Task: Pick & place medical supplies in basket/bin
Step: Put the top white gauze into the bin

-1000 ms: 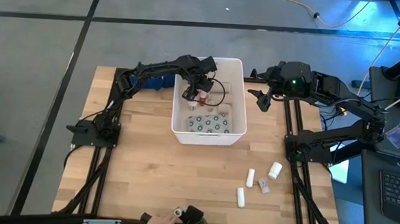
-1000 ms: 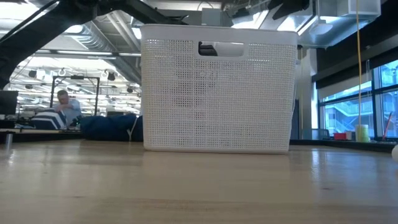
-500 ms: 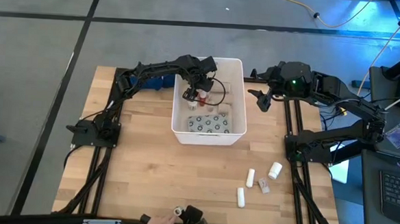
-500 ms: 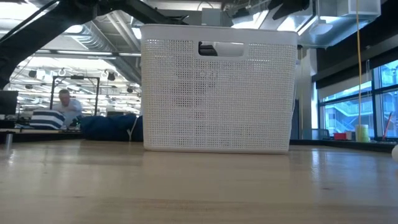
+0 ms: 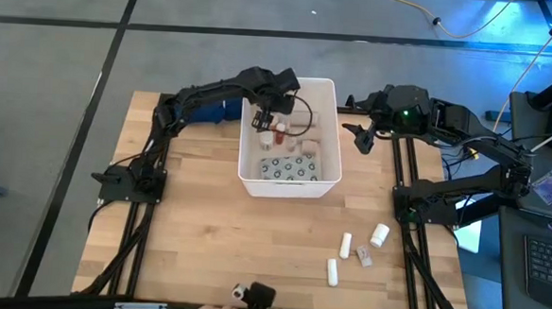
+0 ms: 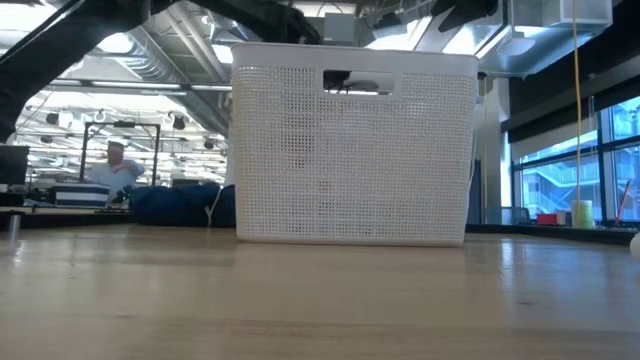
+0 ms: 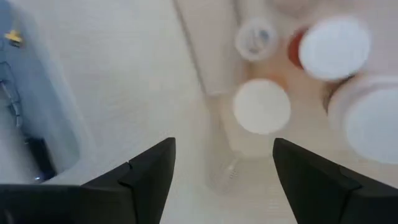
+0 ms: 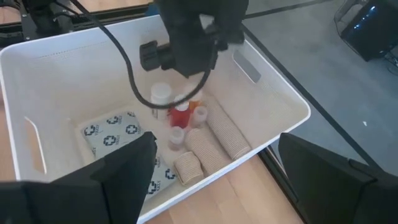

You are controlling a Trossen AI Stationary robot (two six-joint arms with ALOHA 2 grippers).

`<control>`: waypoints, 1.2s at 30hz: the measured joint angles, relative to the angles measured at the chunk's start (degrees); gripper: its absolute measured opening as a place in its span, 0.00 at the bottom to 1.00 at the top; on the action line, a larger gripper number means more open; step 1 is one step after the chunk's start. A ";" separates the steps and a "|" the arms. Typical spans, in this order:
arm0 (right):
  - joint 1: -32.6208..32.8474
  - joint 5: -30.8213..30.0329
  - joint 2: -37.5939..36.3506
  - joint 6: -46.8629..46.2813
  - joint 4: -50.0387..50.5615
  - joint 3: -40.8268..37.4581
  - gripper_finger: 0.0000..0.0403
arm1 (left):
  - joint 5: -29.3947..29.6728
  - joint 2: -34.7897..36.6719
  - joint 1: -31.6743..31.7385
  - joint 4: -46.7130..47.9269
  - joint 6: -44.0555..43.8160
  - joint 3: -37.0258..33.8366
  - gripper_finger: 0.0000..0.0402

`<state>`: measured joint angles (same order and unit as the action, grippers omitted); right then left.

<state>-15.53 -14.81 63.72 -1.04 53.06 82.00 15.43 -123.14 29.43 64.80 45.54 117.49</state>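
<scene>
White perforated bin [image 5: 331, 148] holds a red bottle [image 8: 181, 116], beige rolls [image 8: 222, 135] and white packs [image 8: 115, 132] printed with dark crosses.

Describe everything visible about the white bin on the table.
The white bin is a large rectangular plastic tub with tall perforated walls, a rolled rim and handle slots in its ends. It stands upright on the wooden table, toward the far middle. Inside lie beige rolls, a red pill bottle, white-capped bottles and packs printed with crosses. The left gripper hangs above its interior, fingers open and empty, apparently touching nothing.
</scene>
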 joint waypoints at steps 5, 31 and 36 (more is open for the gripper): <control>0.00 -0.04 0.00 -0.15 -1.49 0.00 0.84 | -1.41 3.34 -1.23 -0.42 -3.08 4.18 0.65; 14.89 -0.59 1.27 -64.32 24.64 0.07 0.72 | -36.68 58.23 7.00 -32.81 -39.38 -40.20 0.65; 22.13 7.43 4.96 -77.06 31.31 0.07 0.67 | -33.18 66.30 6.99 -38.75 -43.47 -49.37 0.65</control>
<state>6.60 -7.38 68.68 -78.10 84.36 82.06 -17.75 -56.83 36.42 26.05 2.07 68.12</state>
